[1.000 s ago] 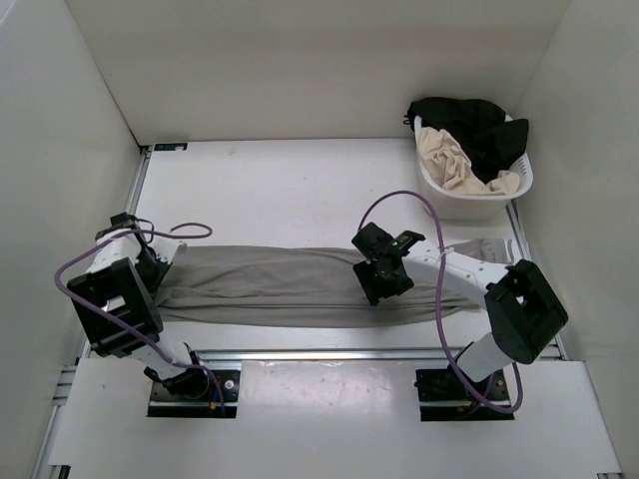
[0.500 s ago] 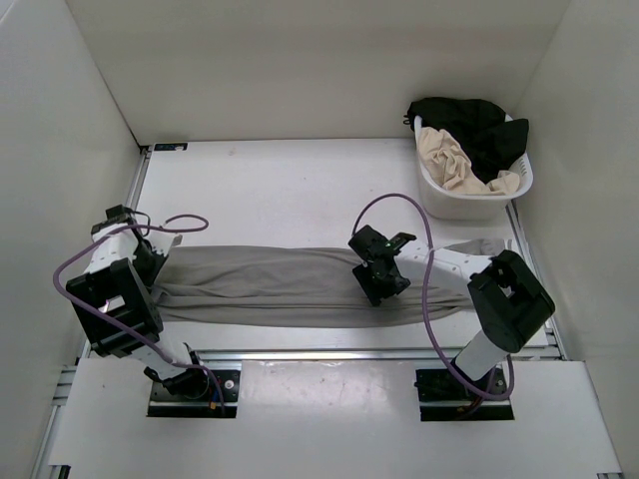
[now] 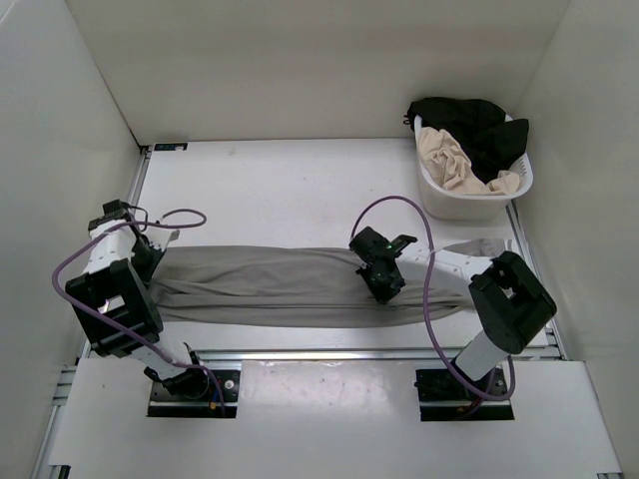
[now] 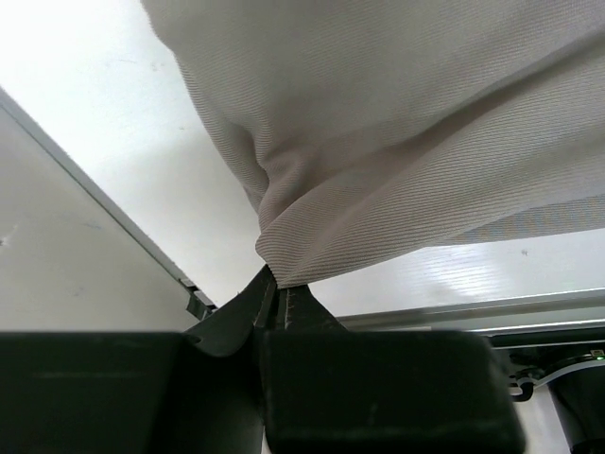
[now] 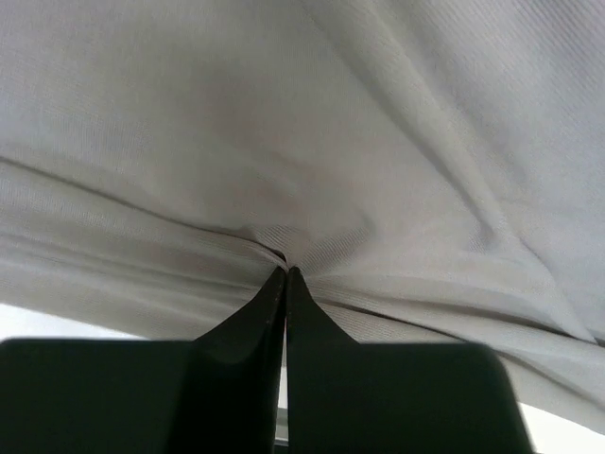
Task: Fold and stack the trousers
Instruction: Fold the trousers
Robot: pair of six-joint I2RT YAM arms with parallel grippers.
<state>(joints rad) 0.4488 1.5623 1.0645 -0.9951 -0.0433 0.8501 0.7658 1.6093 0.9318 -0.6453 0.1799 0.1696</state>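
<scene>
Right jaws have just closed onto a fold of the grey trousers (image 3: 270, 284) mid-length, left jaws clamped on their left end, trousers stretched left-right across near table (image 3: 280, 190).

White arms (image 3: 451, 266), apparently matte black joints (image 3: 511, 299), purple cables (image 3: 394, 198)

The white table (image 3: 300, 180) carries one pair of plain mid-grey thin fabric trousers (image 3: 280, 284) along its near edge. One white plastic laundry basket (image 3: 479, 207) stands at the far right corner. It holds two garments: one crumpled beige cream garment (image 3: 449, 160) and one black garment (image 3: 479, 125). Two black-and-white robot arms are bolted at the near edge, with two grippers: one left gripper (image 4: 274, 288) and one right gripper (image 5: 285, 272). There are two purple cables, a left cable (image 3: 185, 212) and a right cable (image 3: 399, 198).
</scene>
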